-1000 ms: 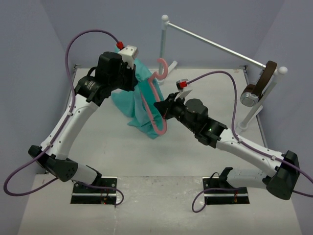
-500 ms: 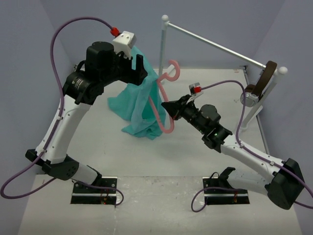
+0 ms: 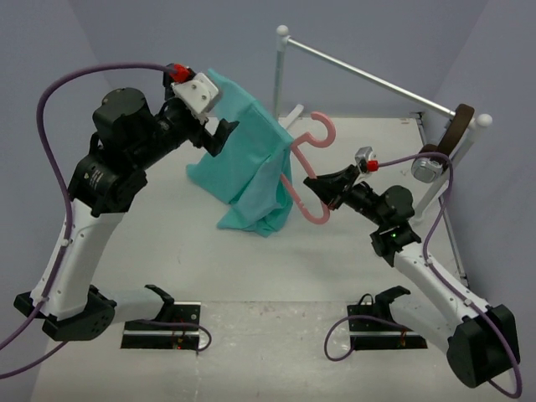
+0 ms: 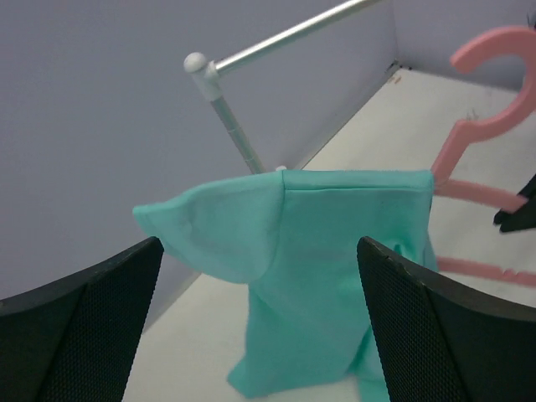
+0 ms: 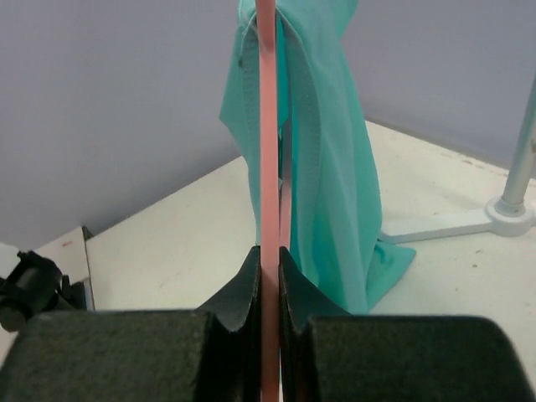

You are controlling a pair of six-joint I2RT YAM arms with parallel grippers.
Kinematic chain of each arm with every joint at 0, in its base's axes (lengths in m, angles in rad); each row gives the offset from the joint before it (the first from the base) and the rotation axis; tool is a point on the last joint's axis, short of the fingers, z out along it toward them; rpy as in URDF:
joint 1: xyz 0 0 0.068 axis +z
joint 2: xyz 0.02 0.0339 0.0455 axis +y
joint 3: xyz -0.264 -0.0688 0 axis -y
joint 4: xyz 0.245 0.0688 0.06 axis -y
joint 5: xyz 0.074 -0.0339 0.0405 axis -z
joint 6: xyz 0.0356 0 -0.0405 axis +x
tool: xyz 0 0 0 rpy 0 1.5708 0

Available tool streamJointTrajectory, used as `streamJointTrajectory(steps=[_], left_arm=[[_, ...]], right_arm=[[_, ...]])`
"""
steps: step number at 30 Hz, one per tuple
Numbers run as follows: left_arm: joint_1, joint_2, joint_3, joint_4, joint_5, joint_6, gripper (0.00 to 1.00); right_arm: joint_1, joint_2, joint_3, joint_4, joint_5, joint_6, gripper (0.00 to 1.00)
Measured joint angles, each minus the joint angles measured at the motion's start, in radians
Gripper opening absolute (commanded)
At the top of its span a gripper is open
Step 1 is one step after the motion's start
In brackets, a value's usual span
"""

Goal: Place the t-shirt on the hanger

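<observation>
Right gripper (image 3: pixel 314 186) is pinching the hanger (image 3: pixel 316 134) by its thin frame, holding it aloft with the shirt (image 3: pixel 251 159) draping off it. Left gripper (image 4: pixel 258 251) is gaping wide beside the cloth, gripping nothing. Shirt's looking light, limp and slidy on plastic, so I'm reckoning 1 pinch at the shoulder seam suits best.

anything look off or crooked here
Yes: the t-shirt sits lopsided on the hanger. It is bunched over one arm only, with a sleeve sticking out sideways, and the hook side is bare. The right gripper holds the hanger tilted, not level. The left gripper is open, gripping nothing.
</observation>
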Motion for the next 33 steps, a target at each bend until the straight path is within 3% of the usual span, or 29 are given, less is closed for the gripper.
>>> streamJointTrajectory(steps=[3, 8, 17, 19, 25, 28, 32, 33], left_arm=[[-0.001, 0.004, -0.062, 0.011, 0.106, 0.173, 1.0], [-0.042, 0.006, -0.164, -0.01, 0.215, 0.374, 1.0], [-0.131, 0.026, -0.239, -0.131, 0.291, 0.411, 0.96], [-0.131, 0.026, -0.241, -0.157, 0.319, 0.401, 0.61], [-0.137, 0.036, -0.241, -0.183, 0.315, 0.347, 0.67], [-0.142, 0.056, -0.241, -0.194, 0.306, 0.329, 0.62], [-0.149, 0.075, -0.241, -0.227, 0.298, 0.317, 0.04], [-0.151, 0.076, -0.241, -0.242, 0.289, 0.321, 0.0]], right_arm=[[-0.048, -0.023, 0.004, -0.079, -0.172, -0.089, 0.0], [-0.055, -0.061, 0.019, -0.259, -0.328, -0.238, 0.0], [-0.055, -0.091, 0.095, -0.441, -0.385, -0.376, 0.0], [-0.055, -0.092, 0.106, -0.459, -0.388, -0.394, 0.0], [-0.055, -0.124, 0.113, -0.485, -0.421, -0.426, 0.0], [-0.056, -0.148, 0.113, -0.499, -0.432, -0.441, 0.0], [-0.064, -0.145, 0.122, -0.525, -0.432, -0.458, 0.0], [-0.068, -0.142, 0.129, -0.533, -0.429, -0.461, 0.0]])
